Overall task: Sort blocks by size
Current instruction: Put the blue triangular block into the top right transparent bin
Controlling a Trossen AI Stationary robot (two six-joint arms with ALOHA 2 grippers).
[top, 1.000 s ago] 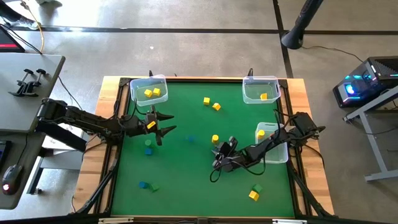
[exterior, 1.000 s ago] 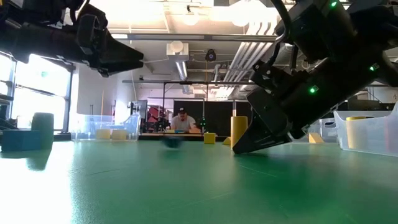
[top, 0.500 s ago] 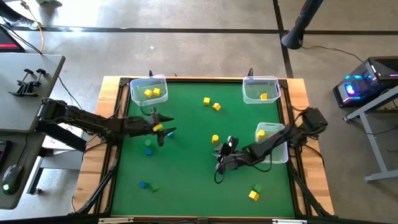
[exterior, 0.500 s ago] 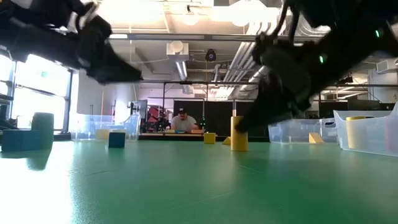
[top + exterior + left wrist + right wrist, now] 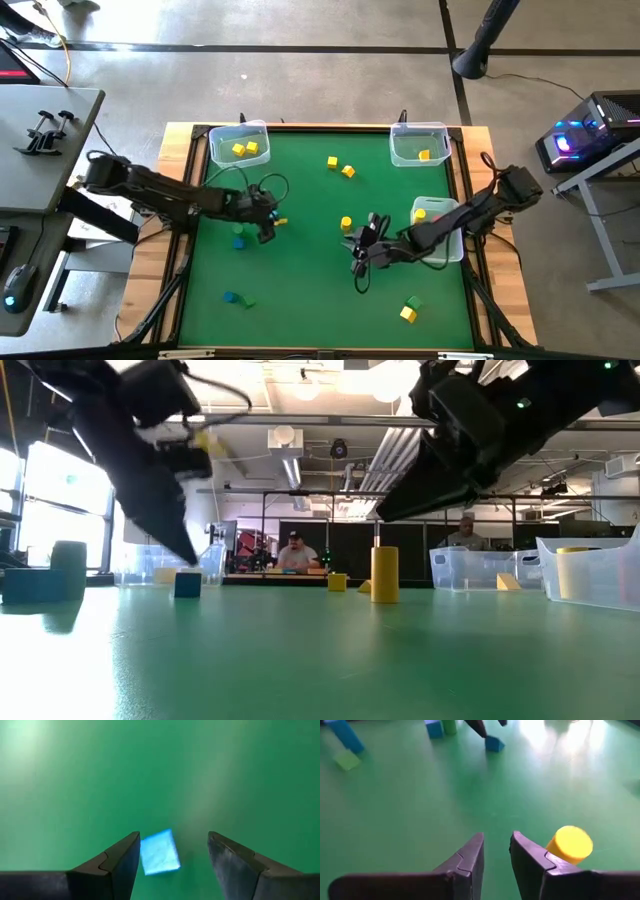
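Both arms had shifted since 1 s before: left gripper (image 5: 172, 862) swung down, fingers apart, straddling a small blue block (image 5: 160, 852), pick likely next, while right gripper (image 5: 496, 852), fingers nearly together & empty, lifted, yellow cylinder (image 5: 570, 842) at its 3 o'clock.

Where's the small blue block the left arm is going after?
In the left wrist view the blue block lies on the green mat between the left gripper's open jaws, nearer one of them.

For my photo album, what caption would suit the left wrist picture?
The left end effector, fingers spread, hovers over a small blue block on the green table.
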